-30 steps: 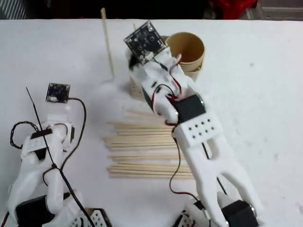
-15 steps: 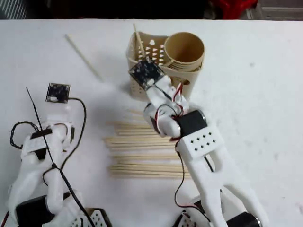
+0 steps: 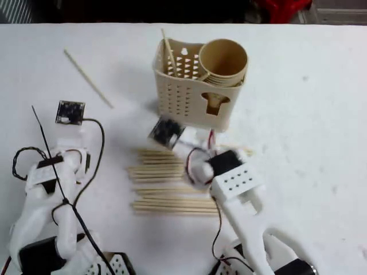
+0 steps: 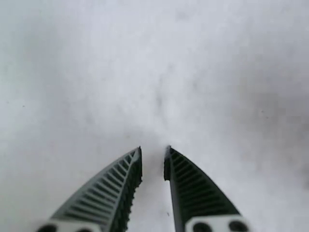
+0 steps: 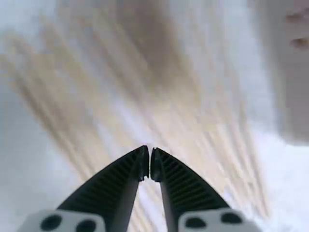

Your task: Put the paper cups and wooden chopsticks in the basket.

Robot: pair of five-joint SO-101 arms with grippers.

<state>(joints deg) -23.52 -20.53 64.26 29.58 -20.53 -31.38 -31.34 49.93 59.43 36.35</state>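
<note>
Basket: We see the basket (image 3: 192, 94) standing upright near the far side of the white bench (image 3: 309, 114).
Paper cups: The paper cups (image 3: 225, 60) sit stacked inside 1 end of the basket.
Standing chopstick: We see 1 standing chopstick (image 3: 168, 48) leaning in the other end of the basket.
Pile of chopsticks: The pile of chopsticks (image 3: 157, 172) lies flat on the bench, near the front of the basket.
Lone chopstick: We see 1 lone chopstick (image 3: 87, 77) lying on the bench, well apart from the basket and the pile.
Right gripper: The right gripper (image 5: 148, 162) is pinched closed with nothing in it, low over the pile.
Right arm: The right arm (image 3: 235, 180) lies across 1 end of the pile.
Left gripper: The left gripper (image 4: 153, 153) has its tips a little apart and holds nothing. We see bare bench under it.
Left arm: The left arm (image 3: 49, 189) sits at the near corner, beside the pile but not touching it.
</note>
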